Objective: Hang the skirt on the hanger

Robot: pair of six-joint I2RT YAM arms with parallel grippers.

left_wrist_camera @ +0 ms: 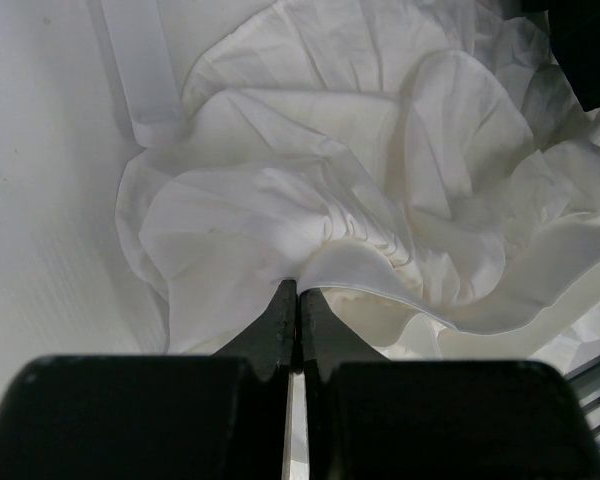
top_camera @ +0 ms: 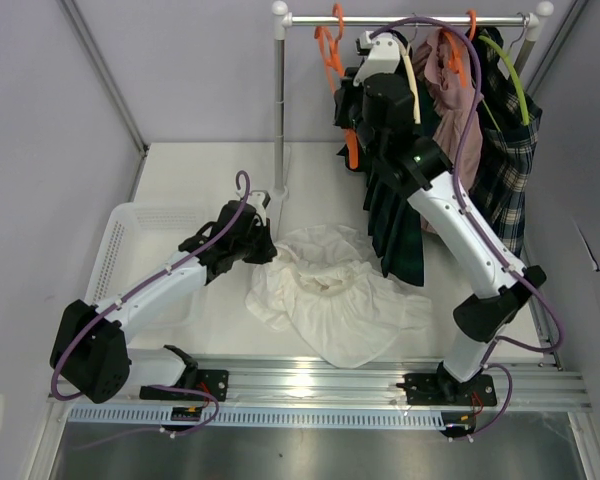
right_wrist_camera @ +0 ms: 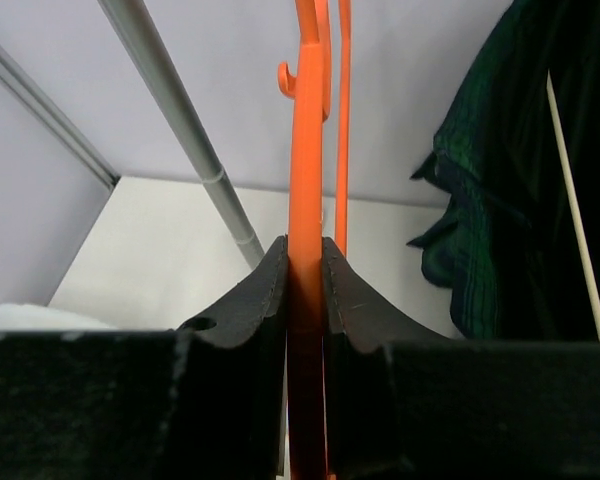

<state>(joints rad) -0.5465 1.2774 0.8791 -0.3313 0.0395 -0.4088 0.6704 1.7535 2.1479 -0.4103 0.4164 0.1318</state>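
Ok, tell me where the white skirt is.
In the top view the white skirt lies crumpled at the centre of the table, right of the basket and beside the hanging dark green skirt, its left edge pinched in the left hand.

The thin orange plastic hanger is cut off at the top and bottom edges of the right wrist view and is partly covered by the right arm from above. The crumpled white fabric skirt is cropped at the left wrist view's right edge.

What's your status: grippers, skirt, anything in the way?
Left gripper shut on white skirt. Right gripper shut on orange hanger. Dark green garment hanging close beside hanger.
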